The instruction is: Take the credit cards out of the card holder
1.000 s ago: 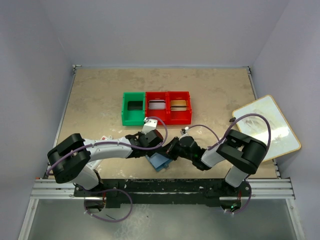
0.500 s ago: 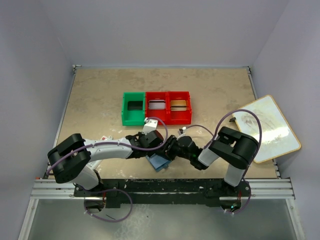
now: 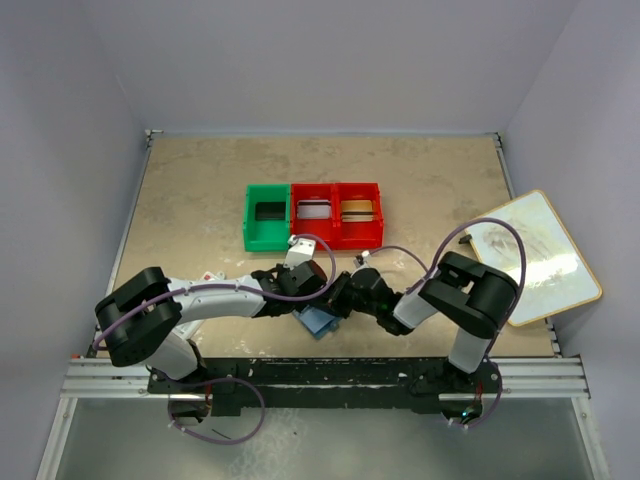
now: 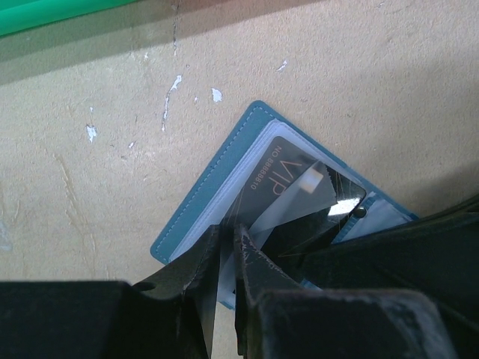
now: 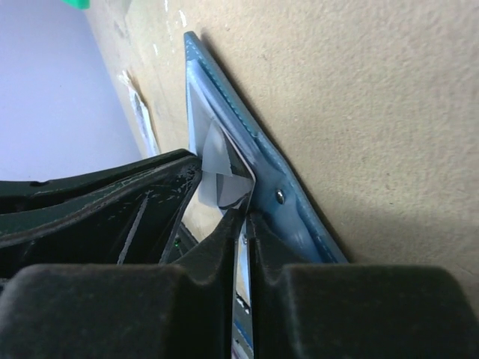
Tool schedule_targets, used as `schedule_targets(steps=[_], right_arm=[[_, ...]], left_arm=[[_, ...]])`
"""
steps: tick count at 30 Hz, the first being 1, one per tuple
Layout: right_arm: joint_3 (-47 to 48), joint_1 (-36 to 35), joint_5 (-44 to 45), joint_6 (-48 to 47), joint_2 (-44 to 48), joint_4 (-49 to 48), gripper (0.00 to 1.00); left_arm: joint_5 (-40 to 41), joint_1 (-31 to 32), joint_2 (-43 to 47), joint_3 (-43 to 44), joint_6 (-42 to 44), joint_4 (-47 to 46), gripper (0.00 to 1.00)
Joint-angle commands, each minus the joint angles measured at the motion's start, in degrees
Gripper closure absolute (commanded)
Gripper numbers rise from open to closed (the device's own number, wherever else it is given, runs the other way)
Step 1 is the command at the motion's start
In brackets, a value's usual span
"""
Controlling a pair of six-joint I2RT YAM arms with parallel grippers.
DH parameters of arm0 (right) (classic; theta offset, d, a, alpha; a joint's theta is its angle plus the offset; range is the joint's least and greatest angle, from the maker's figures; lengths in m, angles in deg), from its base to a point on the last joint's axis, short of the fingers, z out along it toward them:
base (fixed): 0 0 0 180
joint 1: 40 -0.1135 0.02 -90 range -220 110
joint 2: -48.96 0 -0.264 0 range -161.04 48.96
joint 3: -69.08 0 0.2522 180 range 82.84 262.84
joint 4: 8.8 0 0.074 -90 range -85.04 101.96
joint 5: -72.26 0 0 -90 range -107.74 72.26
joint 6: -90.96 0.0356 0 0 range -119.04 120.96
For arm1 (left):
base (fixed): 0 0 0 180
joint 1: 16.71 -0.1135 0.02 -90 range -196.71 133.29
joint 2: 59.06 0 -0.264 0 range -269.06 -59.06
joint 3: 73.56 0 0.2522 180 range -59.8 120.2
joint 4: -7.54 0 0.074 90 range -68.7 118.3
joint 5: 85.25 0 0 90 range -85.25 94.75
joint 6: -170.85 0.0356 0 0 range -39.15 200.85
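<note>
Progress looks late: three credit cards point(image 3: 314, 209) seem to lie in the green bin point(image 3: 266, 241) and red bins point(image 3: 337, 238), at 12 o'clock from the card holder point(image 3: 318, 322). The holder sits near the table's point(image 3: 200, 200) 6 o'clock edge, one dark card point(image 4: 288, 187) inside. Left gripper point(image 4: 228, 247) pinches narrow on its inner leaf. The right gripper point(image 5: 243, 224) closes narrow on what looks like that card's corner. The table is scuffed beige, the walls point(image 3: 330, 60) pale lilac.

Card holder point(image 3: 318, 322) on table point(image 3: 430, 180) near front edge, credit card point(image 4: 292, 183) inside it, bins point(image 3: 313, 240) in row behind, board point(image 3: 530, 255) at right.
</note>
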Motion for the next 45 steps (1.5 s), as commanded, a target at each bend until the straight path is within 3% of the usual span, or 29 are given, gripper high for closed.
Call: schedule_targets(steps=[1, 3, 9, 16, 22, 28, 32, 37, 41, 45], right_arm=[[1.6, 0.4, 2.7, -1.9, 2.9, 3.2, 0.94], [1.5, 0.4, 2.7, -2.5, 4.0, 4.4, 1.0], [-0.2, 0.4, 0.7, -3.6, 5.3, 4.7, 1.0], [-6.9, 0.4, 0.9, -0.1, 6.2, -3.0, 1.0], [-6.6, 0.4, 0.5, 0.0, 5.3, -4.1, 0.99], [-5.9, 0.4, 0.7, 0.9, 2.8, -8.4, 0.78], [-5.2, 0.4, 0.3, 1.1, 0.9, -10.0, 0.74], [-5.2, 0.5, 0.3, 1.1, 0.2, -11.9, 0.75], [-4.8, 0.8, -0.4, 1.7, 0.3, -12.1, 0.85], [-4.1, 1.3, -2.5, 2.8, -0.1, -13.2, 0.87]], left_arm=[[-2.7, 0.4, 0.6, -0.8, -0.3, 0.5, 0.9], [-2.4, 0.5, 0.9, -1.0, -0.5, 0.6, 0.9], [-1.7, 0.4, 1.0, -1.2, -0.8, 0.7, 0.9], [-1.7, 0.4, 0.9, -1.7, -1.0, 0.7, 0.9], [-1.3, 0.4, 0.9, -1.8, -0.4, 1.2, 0.91], [-2.2, 0.5, 1.0, -1.3, 0.4, 1.3, 0.91], [-2.4, 0.5, 1.3, -1.4, 0.2, 1.3, 0.91], [-2.4, 0.4, 1.6, -1.6, 0.0, 1.4, 0.91], [-2.4, 0.5, 1.6, -1.5, -0.1, 1.3, 0.91], [-2.4, 0.4, 1.6, -1.5, -0.2, 1.4, 0.91]])
